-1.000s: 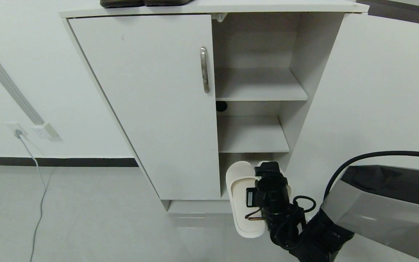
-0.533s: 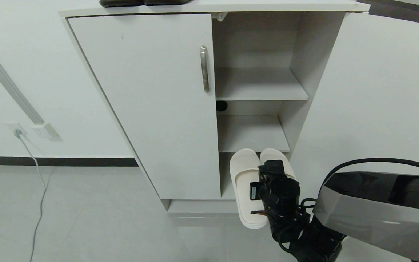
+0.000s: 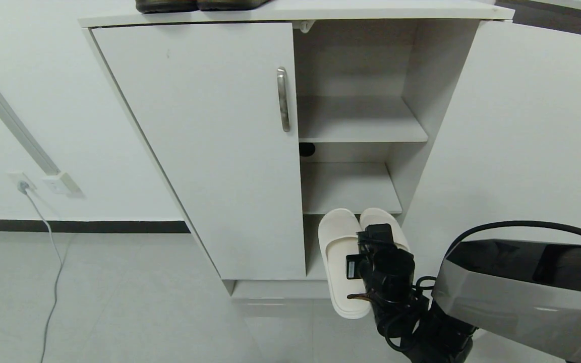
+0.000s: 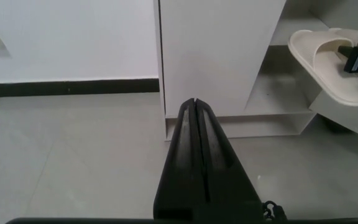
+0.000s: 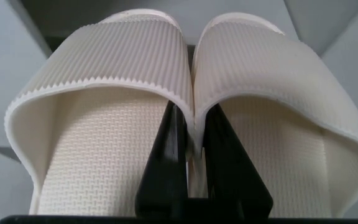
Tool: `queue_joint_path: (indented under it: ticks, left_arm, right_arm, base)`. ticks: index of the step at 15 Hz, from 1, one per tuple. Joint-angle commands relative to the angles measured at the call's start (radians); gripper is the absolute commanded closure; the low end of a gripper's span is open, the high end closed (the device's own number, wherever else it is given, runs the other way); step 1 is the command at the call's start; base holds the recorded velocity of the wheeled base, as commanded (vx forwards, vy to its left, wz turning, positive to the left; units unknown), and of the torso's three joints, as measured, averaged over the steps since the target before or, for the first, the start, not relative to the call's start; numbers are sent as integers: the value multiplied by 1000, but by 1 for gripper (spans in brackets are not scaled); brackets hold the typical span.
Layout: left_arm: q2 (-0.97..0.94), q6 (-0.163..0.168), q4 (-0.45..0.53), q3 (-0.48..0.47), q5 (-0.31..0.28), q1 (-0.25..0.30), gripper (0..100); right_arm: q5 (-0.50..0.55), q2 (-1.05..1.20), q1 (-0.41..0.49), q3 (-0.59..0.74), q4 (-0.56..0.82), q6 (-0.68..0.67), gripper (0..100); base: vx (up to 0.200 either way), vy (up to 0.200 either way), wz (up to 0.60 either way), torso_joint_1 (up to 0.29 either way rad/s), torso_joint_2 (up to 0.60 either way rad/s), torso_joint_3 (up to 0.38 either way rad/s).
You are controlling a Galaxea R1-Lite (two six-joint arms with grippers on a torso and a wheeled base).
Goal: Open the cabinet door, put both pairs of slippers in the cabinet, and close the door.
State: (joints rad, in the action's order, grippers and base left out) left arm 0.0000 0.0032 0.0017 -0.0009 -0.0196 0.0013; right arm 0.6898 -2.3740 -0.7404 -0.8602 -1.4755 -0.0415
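The slippers [image 3: 337, 247] are clamped by their adjoining inner edges in the right gripper [image 3: 375, 233], toes extending beyond its tips toward the cabinet [image 3: 194, 151]. The left gripper [image 4: 194, 109] is closed, empty.

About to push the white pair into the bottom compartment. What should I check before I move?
1. Right door open wide: ok.
2. Right gripper shut on the white slippers, both straps pinched: ok.
3. Bottom compartment free inside: cannot tell, the slippers hide most of it.
4. Toes clear under the shelf: cannot tell.
5. Left gripper shut, away from the opening: ok.
6. Dark pair stowed: not ok, it lies on the cabinet top.
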Motion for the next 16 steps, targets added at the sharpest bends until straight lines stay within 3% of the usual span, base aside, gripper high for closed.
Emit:
queue_joint_path:
  ticks: [1,7,16]
  left_arm:
    - [2,0,0,1,0,0,100]
    - [2,0,0,-1,0,0,100]
    - [2,0,0,-1,0,0,100]
  right_arm:
    - [-1,1,3,0,0,0,100]
    - [-1,-5,3,0,-3,0,100]
    - [-23,-25,29,-59,44,-5,100]
  base:
    - [200,0,0,7,7,2]
    - [200,0,0,5,3,2]
    - [0,0,0,0,0,0]
